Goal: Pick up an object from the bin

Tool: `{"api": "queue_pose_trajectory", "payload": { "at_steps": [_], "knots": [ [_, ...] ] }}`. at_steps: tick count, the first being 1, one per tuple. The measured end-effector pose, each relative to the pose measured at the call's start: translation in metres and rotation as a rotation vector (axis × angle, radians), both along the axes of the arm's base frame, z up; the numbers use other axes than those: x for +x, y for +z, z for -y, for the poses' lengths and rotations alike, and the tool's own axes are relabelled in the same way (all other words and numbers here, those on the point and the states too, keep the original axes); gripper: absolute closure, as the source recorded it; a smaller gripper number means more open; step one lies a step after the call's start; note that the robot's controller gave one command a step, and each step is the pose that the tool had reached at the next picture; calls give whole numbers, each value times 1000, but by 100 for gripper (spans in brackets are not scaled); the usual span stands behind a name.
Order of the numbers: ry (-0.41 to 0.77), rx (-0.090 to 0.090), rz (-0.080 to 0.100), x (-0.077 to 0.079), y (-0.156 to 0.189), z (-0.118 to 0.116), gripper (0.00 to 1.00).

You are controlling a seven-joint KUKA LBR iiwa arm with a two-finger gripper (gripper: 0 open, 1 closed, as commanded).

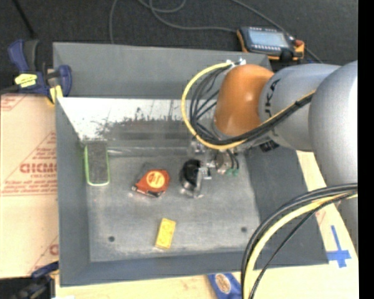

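At the left of the grey bin [71,229], near its left wall, a flat clear rectangular case with a green rim [97,165] lay lengthwise on the floor. Toward the middle, well apart from the case, sat an orange and red tape measure [151,182], tilted a little. Nearer the front wall and slightly to the right of it lay a small yellow block [166,233], alone on bare metal. Just right of the tape measure, at the middle of the bin, a small black rounded object [190,170] rested close against the end effector [202,174], which was down at the floor of the bin; whether it was open or closed, or gripping the black object, could not be told. Above the end effector rose the wrist's orange cover [240,101], ringed by looping yellow and black cables [192,104], and the silver arm [315,104] stretched away to the right over the bin's rim.
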State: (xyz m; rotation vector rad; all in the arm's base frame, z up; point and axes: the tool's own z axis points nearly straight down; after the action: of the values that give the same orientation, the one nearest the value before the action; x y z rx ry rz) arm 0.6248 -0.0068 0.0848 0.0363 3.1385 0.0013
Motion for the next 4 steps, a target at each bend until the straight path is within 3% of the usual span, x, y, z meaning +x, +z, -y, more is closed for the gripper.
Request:
{"api": "queue_pose_trajectory", "payload": {
  "at_steps": [1,2,4],
  "knots": [
    [-17,-3,2,-31,-5,23,100],
    [-16,-3,2,-31,-5,23,100],
    [-14,-2,4,-31,20,-17,100]
  ]
}}
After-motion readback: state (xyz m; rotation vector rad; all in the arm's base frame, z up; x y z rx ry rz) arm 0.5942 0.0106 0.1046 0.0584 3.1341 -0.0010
